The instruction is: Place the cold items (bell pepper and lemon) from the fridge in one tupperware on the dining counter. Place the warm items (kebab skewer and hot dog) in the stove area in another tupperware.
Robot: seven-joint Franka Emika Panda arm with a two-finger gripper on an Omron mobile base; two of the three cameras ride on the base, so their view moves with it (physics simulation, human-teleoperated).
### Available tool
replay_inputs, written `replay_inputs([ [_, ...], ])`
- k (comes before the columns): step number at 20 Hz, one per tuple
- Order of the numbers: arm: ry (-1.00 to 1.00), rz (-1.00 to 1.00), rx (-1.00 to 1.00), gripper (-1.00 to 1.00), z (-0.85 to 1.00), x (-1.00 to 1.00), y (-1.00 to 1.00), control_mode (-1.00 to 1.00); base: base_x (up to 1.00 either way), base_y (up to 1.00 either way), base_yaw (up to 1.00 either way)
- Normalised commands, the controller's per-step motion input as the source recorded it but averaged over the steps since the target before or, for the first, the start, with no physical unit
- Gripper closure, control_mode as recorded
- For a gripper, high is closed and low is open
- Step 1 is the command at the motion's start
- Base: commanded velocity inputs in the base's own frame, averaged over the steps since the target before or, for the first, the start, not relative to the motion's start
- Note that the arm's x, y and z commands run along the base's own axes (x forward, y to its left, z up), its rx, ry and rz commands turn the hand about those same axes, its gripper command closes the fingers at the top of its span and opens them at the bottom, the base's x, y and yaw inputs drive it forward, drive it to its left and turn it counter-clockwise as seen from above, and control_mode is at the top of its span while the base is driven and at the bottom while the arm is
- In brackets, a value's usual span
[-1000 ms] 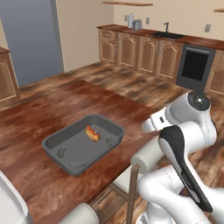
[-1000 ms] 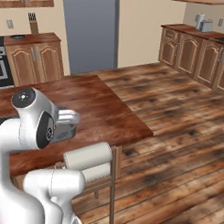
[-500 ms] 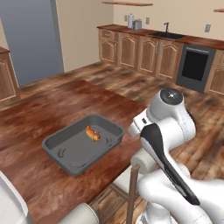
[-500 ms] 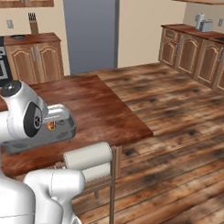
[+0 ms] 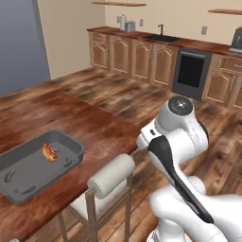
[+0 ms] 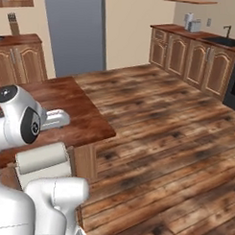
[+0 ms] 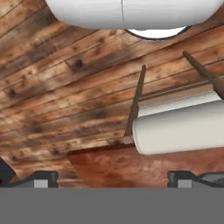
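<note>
Left base view, left to right: grey tupperware [image 5: 28, 165] sits on the wooden bench [image 5: 71, 118] at the near left, a small orange-red food piece [image 5: 48, 152] lying inside near its far wall; too small to tell if it is the hot dog or the kebab skewer. Just right of the tupperware, a chair [image 5: 111, 177] with a white roll backrest stands at the bench edge. Right of that, the white arm [image 5: 177, 137] rises, folded over. Far wall: wooden cabinets [image 5: 137, 54], sink [image 5: 163, 38], dark oven [image 5: 190, 73].

Right base view: bench [image 6: 67, 108] at left, chair backrest [image 6: 41, 160] below it, bare plank floor [image 6: 171, 140] to the right.

Hand view: gripper [image 7: 111, 178] tips spread wide apart, nothing between them; bench corner [image 7: 131, 168] and chair backrest [image 7: 183, 127] beyond.
</note>
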Motion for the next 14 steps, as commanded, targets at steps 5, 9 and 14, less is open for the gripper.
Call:
replay_inputs([
  [5,0.0,0.0,0.0,-1.0,0.0,0.0,0.0,1.0,0.92,-1.0,0.0],
  [9,0.0,0.0,0.0,-1.0,0.0,0.0,0.0,1.0,1.0,-1.0,0.12],
  [14,0.0,0.0,0.0,-1.0,0.0,0.0,0.0,1.0,1.0,-0.98,0.26],
])
